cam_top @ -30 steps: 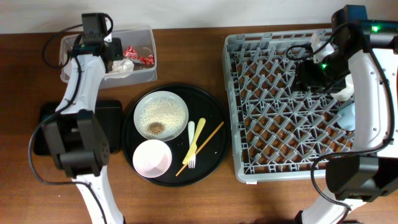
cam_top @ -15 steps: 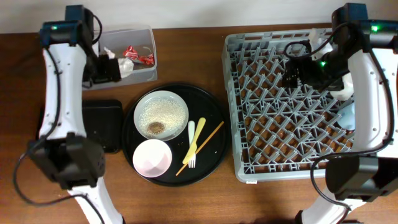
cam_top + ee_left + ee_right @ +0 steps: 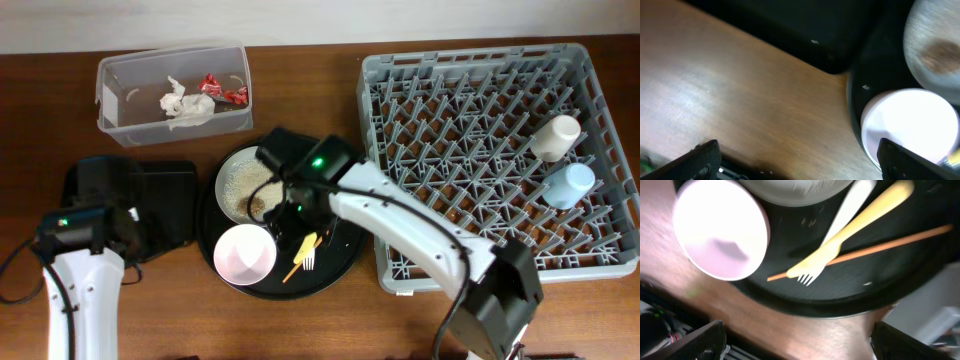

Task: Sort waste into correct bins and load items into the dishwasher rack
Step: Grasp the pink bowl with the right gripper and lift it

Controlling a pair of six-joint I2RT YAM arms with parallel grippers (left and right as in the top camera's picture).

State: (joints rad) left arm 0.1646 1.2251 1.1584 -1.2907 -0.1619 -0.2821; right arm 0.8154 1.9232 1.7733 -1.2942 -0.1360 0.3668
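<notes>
The clear tub (image 3: 130, 105) at the back left holds a crumpled white napkin (image 3: 183, 104) and red-and-white wrappers (image 3: 222, 90). The shallow black tray (image 3: 165, 200) lies left of the round tray. A white plate (image 3: 240, 180) (image 3: 800, 187) carries rice grains and a brown lump (image 3: 940, 50). Near it are the pink bowl (image 3: 245, 253) (image 3: 720, 227) (image 3: 910, 120), yellow knife (image 3: 850, 235), white fork (image 3: 850, 205) and a chopstick (image 3: 875, 247). My right gripper (image 3: 290, 215) (image 3: 797, 330) hovers open over these. My left gripper (image 3: 120, 228) (image 3: 797, 150) is open above bare wood by the black tray. Cream cup (image 3: 556, 137) and blue cup (image 3: 570, 185) stand in the grey rack (image 3: 400, 120).
The large round black tray (image 3: 340, 260) sits mid-table under the plate, bowl and cutlery. My right arm stretches from the front right across the rack's near-left corner (image 3: 940, 320). Brown tabletop (image 3: 740, 90) shows in front of the trays.
Both grippers have opened. The left arm pulled back from the tub to the front left, leaving the napkin inside. The right arm swung from the rack over to the round tray.
</notes>
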